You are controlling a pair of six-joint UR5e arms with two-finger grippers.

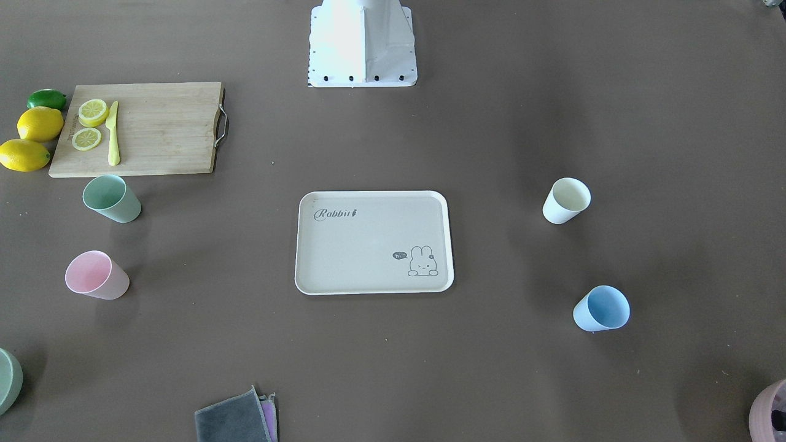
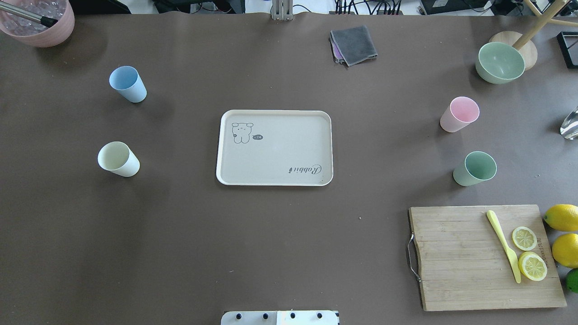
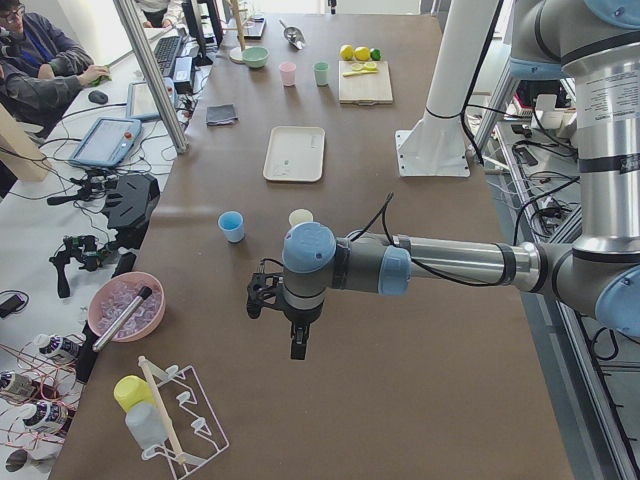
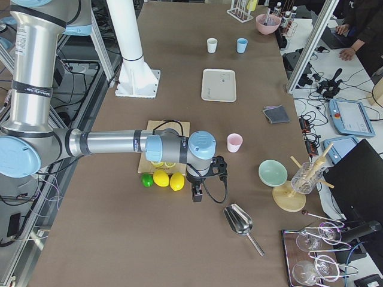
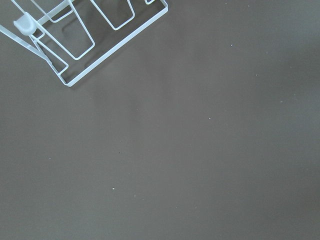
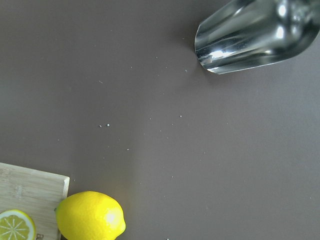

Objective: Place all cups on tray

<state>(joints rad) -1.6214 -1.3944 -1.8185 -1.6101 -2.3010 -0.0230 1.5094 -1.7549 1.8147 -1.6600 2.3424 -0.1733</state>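
Observation:
The beige tray (image 2: 275, 153) lies at the table's middle with nothing on it. All four cups stand upright on the table, apart from the tray. The cream cup (image 2: 118, 159) and the blue cup (image 2: 128, 84) are on my left side. The pink cup (image 2: 459, 114) and the green cup (image 2: 474, 168) are on my right side. My left gripper (image 3: 298, 345) hangs over bare table beyond the blue cup. My right gripper (image 4: 196, 194) hangs by the lemons. Both show only in the side views, so I cannot tell whether they are open or shut.
A wooden cutting board (image 2: 460, 257) with lemon slices and a yellow knife lies near right, lemons (image 2: 562, 217) beside it. A green bowl (image 2: 500, 62), a grey cloth (image 2: 354, 44) and a pink container (image 2: 38, 27) stand at the far edge. A metal scoop (image 6: 255, 32) and a wire rack (image 5: 75, 40) are at the table's ends.

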